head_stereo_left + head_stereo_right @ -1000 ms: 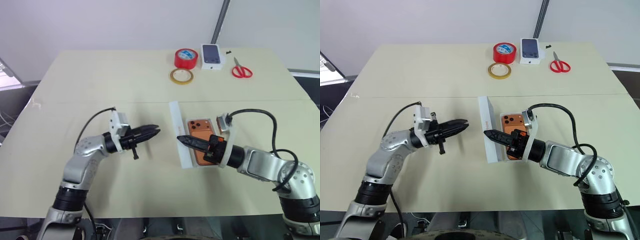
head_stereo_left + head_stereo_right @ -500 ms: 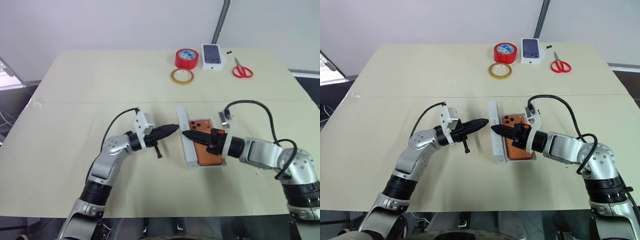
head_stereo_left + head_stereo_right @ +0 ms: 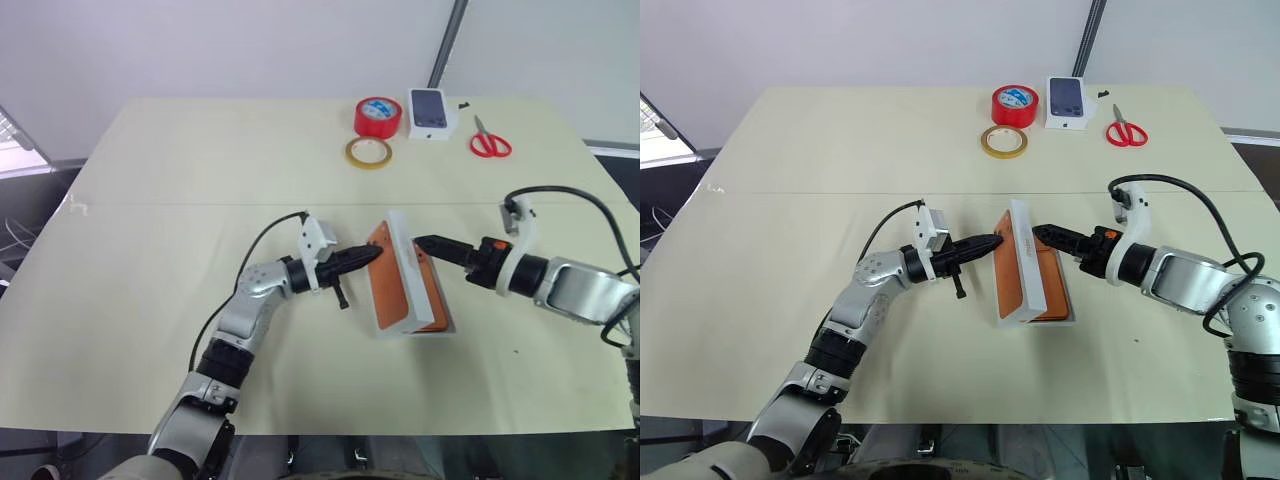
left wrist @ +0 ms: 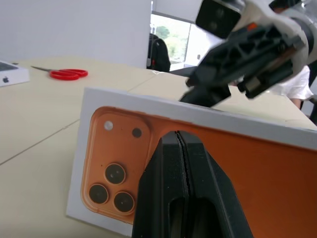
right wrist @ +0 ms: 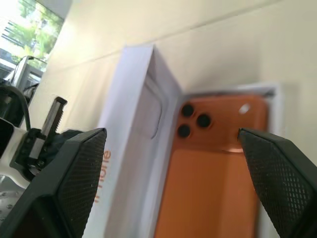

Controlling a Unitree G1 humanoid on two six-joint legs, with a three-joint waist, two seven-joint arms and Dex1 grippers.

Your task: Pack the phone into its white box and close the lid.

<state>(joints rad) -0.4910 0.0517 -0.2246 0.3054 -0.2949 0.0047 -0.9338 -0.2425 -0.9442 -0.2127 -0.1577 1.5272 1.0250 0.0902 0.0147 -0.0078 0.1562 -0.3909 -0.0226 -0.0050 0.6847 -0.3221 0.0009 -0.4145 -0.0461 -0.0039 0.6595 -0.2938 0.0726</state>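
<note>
The phone (image 5: 213,163) lies back up in the white box (image 3: 1068,318), which rests on the bench (image 3: 200,160) a little toward the near edge from the middle; its three camera lenses are at the end that points to the far edge; the thin white rim of the box shows around the orange back in the right wrist view. The lid (image 3: 1025,268) stands tilted on its long edge along the left side of the box, half raised over the phone; its outer face, printed with an orange phone picture, looks toward the left gripper (image 3: 372,254).

The left gripper is fully closed and holds nothing; its black fingers are pressed together and their tips are at the printed face of the lid, touching it or almost so; I cannot tell which. The right gripper (image 3: 1043,234) is on the other side of the lid, near its upper edge; its jaws stand wide apart in the right wrist view and nothing is between them.

Near the far edge of the bench, toward the right corner, stand a red tape roll (image 3: 376,117), a yellowish tape ring (image 3: 367,152) just in front of it, a small white box with a dark phone picture (image 3: 430,111) and red scissors (image 3: 490,142).
</note>
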